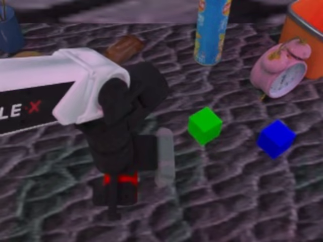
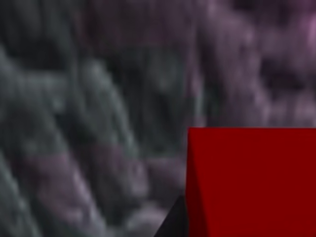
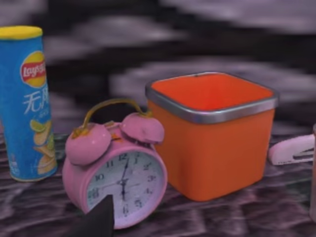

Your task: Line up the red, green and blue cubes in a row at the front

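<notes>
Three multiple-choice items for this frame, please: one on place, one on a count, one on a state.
1. Where does the green cube sit against the blue cube in the top view?
A. To its left
B. To its right
C. On top of it

2. How many cubes lie apart from any claw?
A. One
B. Two
C. Three

3. What is the left claw doing?
A. Parked at the edge
B. Closing on the clock
C. Down at the red cube

Key: 1 A, green lies left of blue. 2 B, green and blue lie free. 3 C, red shows between its fingers from above.
</notes>
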`<state>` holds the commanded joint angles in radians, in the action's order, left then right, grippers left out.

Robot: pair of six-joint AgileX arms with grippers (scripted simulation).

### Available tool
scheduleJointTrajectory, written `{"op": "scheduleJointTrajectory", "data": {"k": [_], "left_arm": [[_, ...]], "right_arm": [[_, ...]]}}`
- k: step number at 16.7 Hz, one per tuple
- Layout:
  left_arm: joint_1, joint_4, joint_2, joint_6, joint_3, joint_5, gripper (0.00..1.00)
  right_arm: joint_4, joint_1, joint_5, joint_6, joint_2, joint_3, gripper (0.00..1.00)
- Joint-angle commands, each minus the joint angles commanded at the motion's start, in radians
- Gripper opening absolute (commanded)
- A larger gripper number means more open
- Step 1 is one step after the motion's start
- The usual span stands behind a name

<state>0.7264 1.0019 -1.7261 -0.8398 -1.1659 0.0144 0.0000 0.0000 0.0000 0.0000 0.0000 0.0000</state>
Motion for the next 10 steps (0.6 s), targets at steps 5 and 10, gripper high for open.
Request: {"op": "scheduleJointTrajectory", "data": {"k": [5, 10], "left_arm": [[0.003, -0.185, -0.074, 0.003, 0.097, 0.001, 0.00], [0.006, -0.263, -0.113, 0.003, 0.145, 0.000, 0.00]], "right_arm": [[0.000, 0.000, 0.000, 0.000, 0.000, 0.000, 1.00], [0.000, 0.000, 0.000, 0.000, 0.000, 0.000, 1.00]]}}
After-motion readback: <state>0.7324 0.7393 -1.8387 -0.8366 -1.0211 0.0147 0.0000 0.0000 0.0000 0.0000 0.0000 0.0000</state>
